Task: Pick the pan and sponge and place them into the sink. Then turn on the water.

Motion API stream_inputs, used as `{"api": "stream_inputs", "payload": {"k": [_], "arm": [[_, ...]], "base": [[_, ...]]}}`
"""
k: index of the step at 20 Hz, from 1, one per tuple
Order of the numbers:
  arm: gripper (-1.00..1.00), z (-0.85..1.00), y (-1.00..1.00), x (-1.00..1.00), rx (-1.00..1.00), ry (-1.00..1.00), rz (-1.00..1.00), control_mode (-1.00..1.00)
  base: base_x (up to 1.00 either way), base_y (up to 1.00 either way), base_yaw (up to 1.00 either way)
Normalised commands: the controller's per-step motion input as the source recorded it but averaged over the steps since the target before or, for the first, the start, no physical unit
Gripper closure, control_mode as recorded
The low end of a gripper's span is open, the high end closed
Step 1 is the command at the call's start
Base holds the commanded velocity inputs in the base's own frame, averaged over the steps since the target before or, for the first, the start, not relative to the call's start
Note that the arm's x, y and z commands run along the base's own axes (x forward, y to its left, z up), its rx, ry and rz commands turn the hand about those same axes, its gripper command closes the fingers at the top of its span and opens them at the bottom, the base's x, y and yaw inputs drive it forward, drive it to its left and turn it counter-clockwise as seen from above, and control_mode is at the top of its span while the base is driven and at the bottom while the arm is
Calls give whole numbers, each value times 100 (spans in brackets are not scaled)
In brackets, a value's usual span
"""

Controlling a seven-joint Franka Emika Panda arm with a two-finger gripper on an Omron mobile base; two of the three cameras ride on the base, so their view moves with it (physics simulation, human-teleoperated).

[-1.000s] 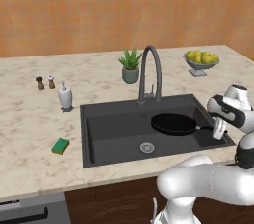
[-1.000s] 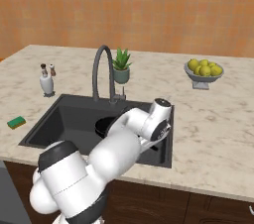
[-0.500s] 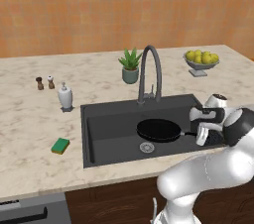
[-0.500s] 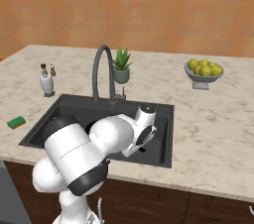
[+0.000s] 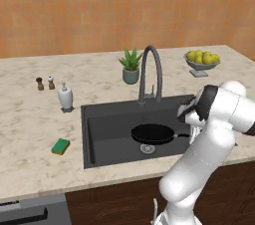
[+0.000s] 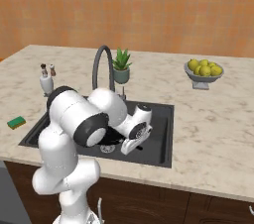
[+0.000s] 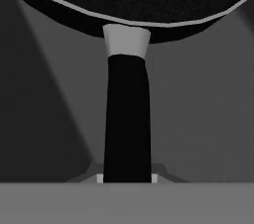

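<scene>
Holding the pan (image 5: 152, 133) by its long black handle, the fingers are shut tight on it. In the hand view the handle (image 7: 127, 119) runs straight up from between the fingers to a grey collar and then to the round black pan. The fingers themselves mostly hide behind the white arm in the left base view.

The pan is down inside the sink (image 5: 107, 119). It sits over the round metal drain (image 5: 147, 148), in the middle of the basin. I cannot tell if the pan touches the bottom or hangs just above it.

One sponge (image 5: 61, 146) lies on the bench (image 5: 30, 129), to the left of the sink and near its edge. It is green on top and yellow on the side.

No words or labels can be read on anything.

Here is the count. One tall dark tap (image 5: 151, 72) curves over the back of the sink. One white soap bottle (image 5: 65, 96) stands on the bench behind the sponge. Two small shakers (image 5: 45, 83) stand side by side, just left of the soap bottle. One little green plant (image 5: 131, 65) sits in a pot beside the tap. One bowl (image 5: 201, 61) of yellow fruit stands far to the right on the bench. The fruit are too bunched up to count.
</scene>
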Motion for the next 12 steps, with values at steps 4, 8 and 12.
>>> {"api": "stream_inputs", "payload": {"k": [4,8,12], "arm": [[100,-54,7,40,0,0,4,-100],[100,-64,10,25,0,0,5,-100],[100,-76,2,0,-2,0,7,-100]], "base": [[0,0,0],[0,0,0],[0,0,0]]}}
